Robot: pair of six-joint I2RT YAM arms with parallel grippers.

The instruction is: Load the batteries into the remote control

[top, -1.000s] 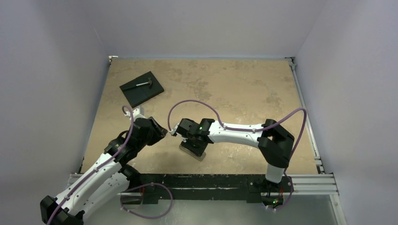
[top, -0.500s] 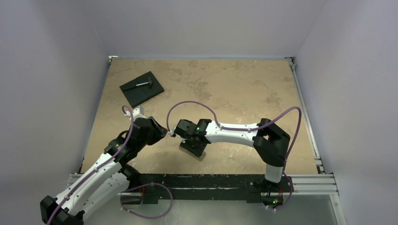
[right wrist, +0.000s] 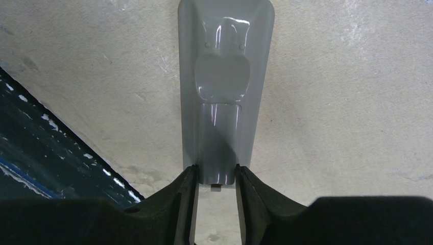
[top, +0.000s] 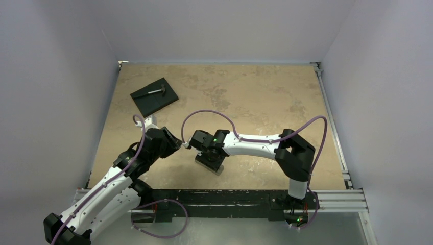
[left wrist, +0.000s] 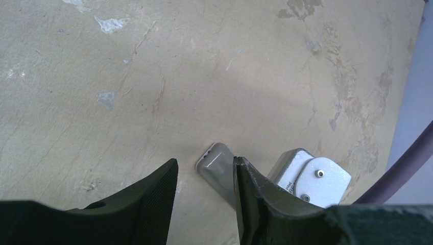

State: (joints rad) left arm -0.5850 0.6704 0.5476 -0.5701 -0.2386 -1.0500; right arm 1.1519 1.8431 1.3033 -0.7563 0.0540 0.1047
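Observation:
The remote control (top: 208, 165) lies grey back up on the table near the front edge. In the right wrist view its grey back (right wrist: 224, 76) shows an oval dent. My right gripper (right wrist: 215, 179) is part open over its near end, one finger on each side. My left gripper (left wrist: 204, 176) is open just left of it, well above the table. The remote's far end (left wrist: 217, 162) shows between the left fingers, against the right-hand one. In the top view the left gripper (top: 178, 145) sits beside the right gripper (top: 203, 149). No batteries show in any view.
A black square slab (top: 154, 96) with a small grey hammer-like tool (top: 156, 91) on it lies at the back left. The right wrist camera housing (left wrist: 314, 178) is close by the left fingers. The dark front rail (right wrist: 46, 148) runs along the table edge.
The right arm's elbow has shifted slightly left over the last second. The grippers and the remote have barely moved.

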